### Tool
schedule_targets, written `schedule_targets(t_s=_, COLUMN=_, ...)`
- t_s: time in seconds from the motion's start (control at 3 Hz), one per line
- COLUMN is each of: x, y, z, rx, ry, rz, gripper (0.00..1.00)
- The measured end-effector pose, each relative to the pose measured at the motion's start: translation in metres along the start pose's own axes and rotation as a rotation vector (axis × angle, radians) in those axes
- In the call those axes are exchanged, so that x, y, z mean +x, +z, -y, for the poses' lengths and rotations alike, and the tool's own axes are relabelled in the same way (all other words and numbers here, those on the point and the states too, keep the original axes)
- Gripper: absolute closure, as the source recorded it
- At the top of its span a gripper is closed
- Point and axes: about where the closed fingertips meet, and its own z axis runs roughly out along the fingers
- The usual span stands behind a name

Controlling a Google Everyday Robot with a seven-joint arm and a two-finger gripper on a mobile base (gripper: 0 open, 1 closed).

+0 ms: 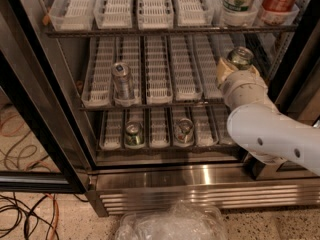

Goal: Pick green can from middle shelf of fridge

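Silver-grey drink can with bluish top (120, 79) stands above a green-labelled can (133, 134) and a silvery can (184, 130). Crumpled clear plastic bag (172, 225) and tangled black cables (20, 211) lie on the floor. The gripper (240, 69) is inside, at right.

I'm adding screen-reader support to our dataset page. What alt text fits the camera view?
A white robot arm reaches into an open fridge, its gripper at the green can on the right of the middle shelf. A silver can stands further left on that shelf.
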Motion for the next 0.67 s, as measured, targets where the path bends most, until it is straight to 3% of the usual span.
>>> schedule_targets(t_s=0.33, x=0.0021, y=0.0001, z=0.0004, rx=0.000, ry=0.000, rz=0.000, gripper=1.00)
schedule_targets(t_s=0.67, x=0.0013, y=-0.0059, z=-0.0038, rx=-0.061, ry=0.003, rz=-0.028, gripper=1.00)
